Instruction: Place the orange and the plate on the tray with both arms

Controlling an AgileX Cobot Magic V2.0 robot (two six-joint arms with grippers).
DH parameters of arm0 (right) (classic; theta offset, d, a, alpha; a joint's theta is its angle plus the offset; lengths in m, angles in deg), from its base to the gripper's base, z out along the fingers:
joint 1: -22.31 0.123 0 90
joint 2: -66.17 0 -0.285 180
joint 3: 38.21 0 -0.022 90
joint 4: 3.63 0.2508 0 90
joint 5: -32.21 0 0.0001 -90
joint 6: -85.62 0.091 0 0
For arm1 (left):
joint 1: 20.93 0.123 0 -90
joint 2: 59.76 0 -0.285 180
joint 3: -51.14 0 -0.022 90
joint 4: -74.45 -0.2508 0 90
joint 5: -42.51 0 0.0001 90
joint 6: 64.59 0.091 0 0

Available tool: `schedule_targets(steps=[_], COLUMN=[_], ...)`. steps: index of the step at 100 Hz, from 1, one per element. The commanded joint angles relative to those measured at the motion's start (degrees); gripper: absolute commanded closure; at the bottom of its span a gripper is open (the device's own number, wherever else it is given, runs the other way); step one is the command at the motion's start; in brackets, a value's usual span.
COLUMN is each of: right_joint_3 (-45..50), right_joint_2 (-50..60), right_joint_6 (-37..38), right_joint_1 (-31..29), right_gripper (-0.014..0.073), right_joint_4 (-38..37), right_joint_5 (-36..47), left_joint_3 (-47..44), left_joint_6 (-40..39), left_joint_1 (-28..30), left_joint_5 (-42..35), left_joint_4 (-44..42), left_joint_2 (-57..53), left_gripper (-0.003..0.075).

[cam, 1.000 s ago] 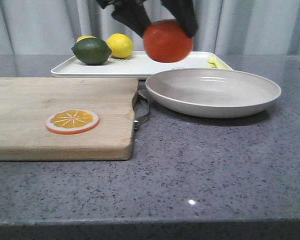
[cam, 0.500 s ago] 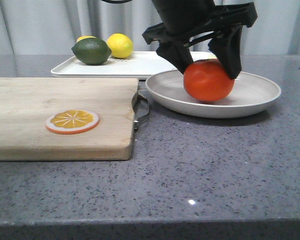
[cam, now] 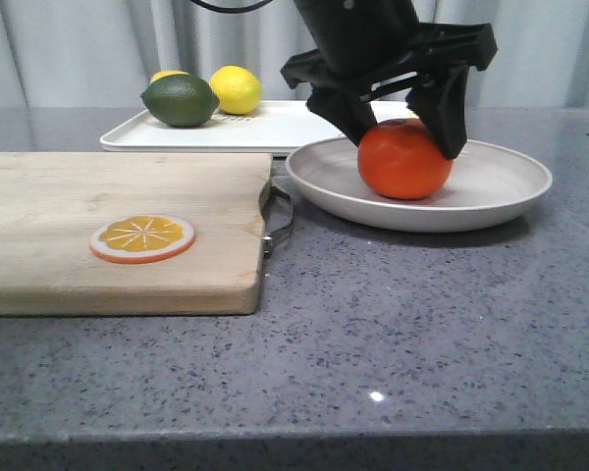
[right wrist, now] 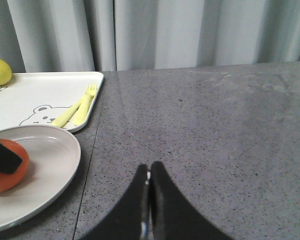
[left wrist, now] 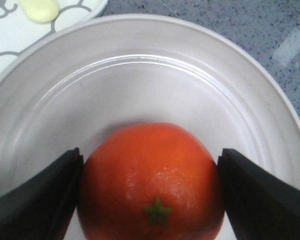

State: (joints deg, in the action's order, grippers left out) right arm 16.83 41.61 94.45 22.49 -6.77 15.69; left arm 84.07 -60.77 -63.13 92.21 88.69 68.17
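Observation:
The orange (cam: 404, 162) rests in the off-white plate (cam: 510, 186), right of the board. My left gripper (cam: 407, 145) comes down from above, its black fingers (left wrist: 50, 195) against both sides of the orange (left wrist: 150, 175). The plate (left wrist: 140, 75) fills the left wrist view. The white tray (cam: 265, 128) lies just behind the plate. My right gripper (right wrist: 149, 172) is shut and empty, well up over the grey counter to the right of the plate (right wrist: 55, 165); it does not show in the front view. The orange (right wrist: 5, 175) and tray (right wrist: 40, 95) show in its view.
A wooden cutting board (cam: 118, 226) with an orange slice disc (cam: 142, 238) lies at the left. On the tray are a green lime (cam: 180, 100), two lemons (cam: 236, 89) and a yellow fork and spoon (right wrist: 75, 110). A grey curtain hangs behind.
My left gripper carried the orange from high over the tray's front edge down and to the right into the plate, then shifted slightly left; the orange now sits on the plate's floor.

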Motion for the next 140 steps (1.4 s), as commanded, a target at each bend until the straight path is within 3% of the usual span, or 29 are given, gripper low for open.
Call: schedule_targets(steps=[1, 15, 60, 81, 100, 110, 121, 140], right_joint_3=[-2.00, -2.00, -2.00, -2.00, -2.00, -2.00, -2.00, -2.00], right_joint_2=[-0.96, -0.96, -0.96, -0.96, -0.96, -0.96, -0.96, -0.96], right_joint_6=[-0.03, -0.03, -0.03, -0.03, -0.03, -0.03, -0.03, -0.03], right_joint_1=[-0.30, -0.30, -0.30, -0.30, -0.30, -0.30, -0.30, -0.30], right_gripper=[0.0660, 0.0660, 0.0660, 0.0660, 0.0660, 0.0660, 0.0660, 0.0660], right_joint_4=[-0.20, -0.20, -0.20, -0.20, -0.20, -0.20, -0.20, -0.20], right_joint_5=[4.87, 4.87, 4.87, 4.87, 4.99, 4.99, 5.49, 5.52], left_joint_3=[1.74, 1.77, 1.77, 1.77, 0.19, -1.97, -6.22, -16.92], left_joint_6=[-0.46, -0.46, -0.46, -0.07, 1.30, 1.30, 1.30, 1.30], left_joint_1=[-0.23, -0.23, 1.08, 2.13, 2.13, 2.24, 2.24, 2.24], left_joint_5=[-2.34, -2.23, -2.39, 0.07, 0.70, 0.52, -1.43, -8.17], left_joint_4=[0.94, 0.94, 0.66, 0.66, 0.68, 0.81, 0.81, -1.19], left_joint_2=[-3.13, -3.13, -7.61, -11.95, -16.70, -19.74, -24.11, -33.19], left_gripper=[0.0211, 0.0110, 0.0132, 0.0279, 0.0523, 0.0612, 0.0662, 0.0678])
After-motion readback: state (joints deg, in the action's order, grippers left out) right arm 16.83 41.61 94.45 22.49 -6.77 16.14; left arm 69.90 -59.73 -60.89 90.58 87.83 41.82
